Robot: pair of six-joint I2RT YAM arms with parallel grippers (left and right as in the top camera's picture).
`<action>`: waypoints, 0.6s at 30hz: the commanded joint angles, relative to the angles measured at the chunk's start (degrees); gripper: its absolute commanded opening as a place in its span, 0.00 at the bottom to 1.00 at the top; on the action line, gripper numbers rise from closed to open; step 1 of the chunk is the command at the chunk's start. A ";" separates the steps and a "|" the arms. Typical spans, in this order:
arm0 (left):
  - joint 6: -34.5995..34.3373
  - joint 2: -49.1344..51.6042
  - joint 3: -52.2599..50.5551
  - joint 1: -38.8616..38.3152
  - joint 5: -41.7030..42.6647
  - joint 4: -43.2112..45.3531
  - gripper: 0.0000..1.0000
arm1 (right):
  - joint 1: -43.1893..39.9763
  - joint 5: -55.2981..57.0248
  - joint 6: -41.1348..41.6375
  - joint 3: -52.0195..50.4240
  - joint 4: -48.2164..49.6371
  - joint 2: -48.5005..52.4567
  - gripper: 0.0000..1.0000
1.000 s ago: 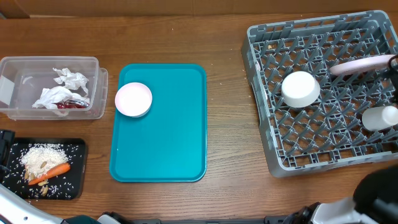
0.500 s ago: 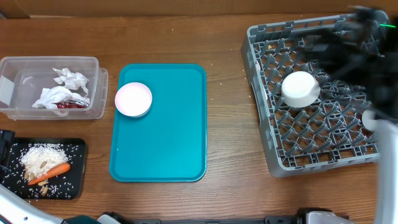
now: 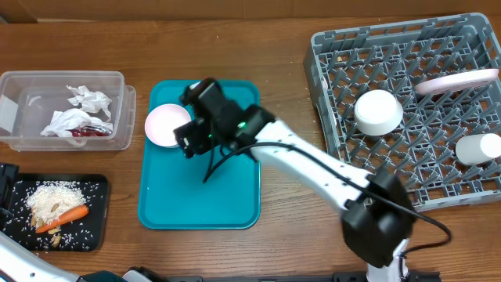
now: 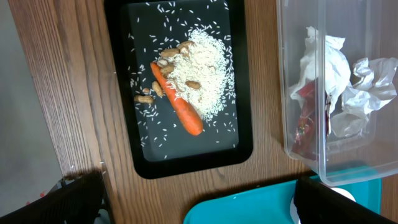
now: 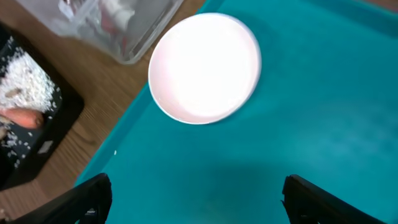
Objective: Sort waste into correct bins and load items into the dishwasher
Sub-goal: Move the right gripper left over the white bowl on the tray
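Observation:
A pale pink plate [image 3: 167, 125] lies at the top left of the teal tray [image 3: 203, 188]. My right gripper [image 3: 189, 139] hovers just right of it, open and empty. In the right wrist view the plate [image 5: 205, 68] lies ahead of the open fingers [image 5: 205, 205]. The clear tub [image 3: 63, 75] holds white napkins [image 3: 74, 117] and a red wrapper [image 3: 90, 131]. The black tray [image 3: 95, 188] holds rice [image 3: 53, 196] and a carrot [image 3: 70, 215]. My left gripper [image 4: 205, 205] is open and empty above the black tray [image 4: 137, 155].
The grey dish rack [image 3: 352, 196] stands at the right with a white bowl [image 3: 379, 111], a pink plate on edge [image 3: 458, 81] and a white cup [image 3: 479, 149]. My right arm stretches across the table from the front right to the teal tray.
My right arm has swung from over the dish rack leftward across the table, and its open gripper now hangs over the teal tray beside the pink plate. The left arm is still.

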 commanded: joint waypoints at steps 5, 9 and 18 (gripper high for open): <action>-0.35 -0.48 0.11 0.20 0.22 0.04 1.00 | 0.63 5.33 6.40 0.35 10.08 5.38 0.84; -0.35 -0.46 0.11 0.20 0.22 0.02 1.00 | 0.63 2.19 7.17 0.35 14.82 8.59 0.81; -0.35 -0.46 0.11 0.20 0.22 0.02 1.00 | -1.25 7.74 13.20 0.35 18.08 13.22 0.77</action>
